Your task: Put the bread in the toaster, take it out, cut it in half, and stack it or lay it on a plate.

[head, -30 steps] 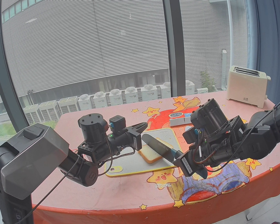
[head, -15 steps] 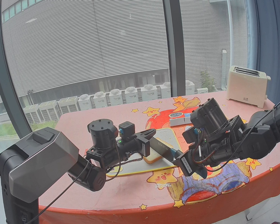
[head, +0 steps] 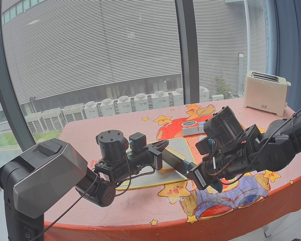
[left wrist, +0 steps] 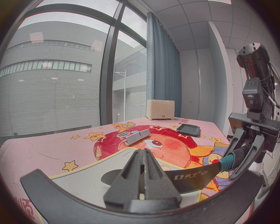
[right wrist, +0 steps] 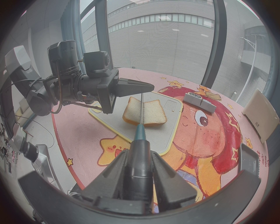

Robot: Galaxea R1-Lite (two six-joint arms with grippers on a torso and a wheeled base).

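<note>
One bench (head: 132, 208), cartoon-print cloth. One cream toaster (head: 265, 92), far right corner. One pale cutting board (right wrist: 116, 119), centre. One left gripper (left wrist: 143, 153), jaws pressed together, tips across the top of the blade, near its far end. One right gripper (right wrist: 139, 154), jaws clamped on the knife handle. One knife (left wrist: 189, 178), blade lined across the slice's middle; contact unclear. One black plate (left wrist: 189, 129), near the toaster. One bread slice (right wrist: 154, 112), flat on the board.
</note>
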